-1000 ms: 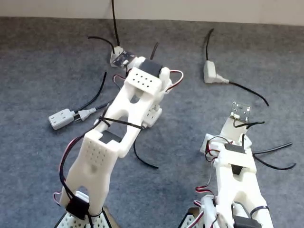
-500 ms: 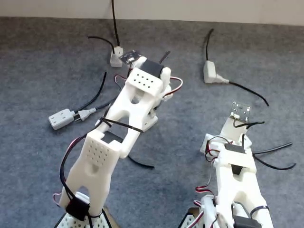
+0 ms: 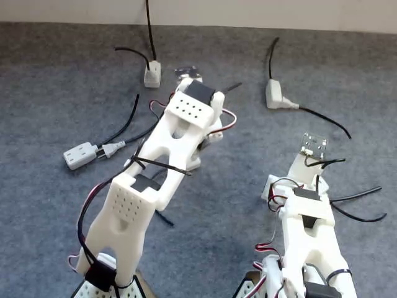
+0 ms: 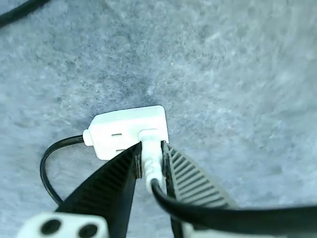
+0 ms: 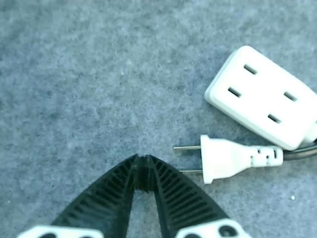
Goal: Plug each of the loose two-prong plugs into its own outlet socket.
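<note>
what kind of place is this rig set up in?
Probably a robotics test bench: a white left arm and right arm side by side on a grey felt-like mat, with an outlet socket and a loose plug laid out as props.

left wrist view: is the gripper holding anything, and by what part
The left gripper holds a white plug by its body, prong end at the outlet socket.

Left arm (image 3: 186,118): wrist end swung rightward, off the far white outlet socket (image 3: 152,74), which is now uncovered. Black cord (image 3: 164,217) beneath the arm: drawn nearer the base.
</note>
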You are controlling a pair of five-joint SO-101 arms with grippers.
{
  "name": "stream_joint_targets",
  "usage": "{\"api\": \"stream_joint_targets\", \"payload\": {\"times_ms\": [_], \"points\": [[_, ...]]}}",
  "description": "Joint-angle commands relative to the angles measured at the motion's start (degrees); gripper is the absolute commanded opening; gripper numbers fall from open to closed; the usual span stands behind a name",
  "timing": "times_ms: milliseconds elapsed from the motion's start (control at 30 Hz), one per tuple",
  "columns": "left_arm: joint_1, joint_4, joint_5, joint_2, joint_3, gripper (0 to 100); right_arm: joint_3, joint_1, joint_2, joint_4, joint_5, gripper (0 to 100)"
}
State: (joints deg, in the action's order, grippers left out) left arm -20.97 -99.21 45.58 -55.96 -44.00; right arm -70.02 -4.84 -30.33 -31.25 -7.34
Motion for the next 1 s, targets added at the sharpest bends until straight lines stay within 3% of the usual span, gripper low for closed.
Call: {"api": "stream_joint_targets", "payload": {"times_ms": [0, 333, 900, 967], "points": [[1.3, -2.5, -5.5, -3.8, 5.4, 1, 0.6, -0.3, -1.2, 1.2, -0.7, 0.9], [1.4, -2.5, -18.6, -3.6, 5.1, 1, 0.6, -0.3, -1.2, 1.2, -0.7, 0.9], [1.9, -2.5, -19.6, -3.2, 5.6, 1, 0.7, -0.3, -1.2, 1.2, -0.7, 0.9], [2.9, -2.5, -22.9, -2.0, 4.4, 1, 0.7, -0.3, -1.2, 1.2, -0.7, 0.9]]}}
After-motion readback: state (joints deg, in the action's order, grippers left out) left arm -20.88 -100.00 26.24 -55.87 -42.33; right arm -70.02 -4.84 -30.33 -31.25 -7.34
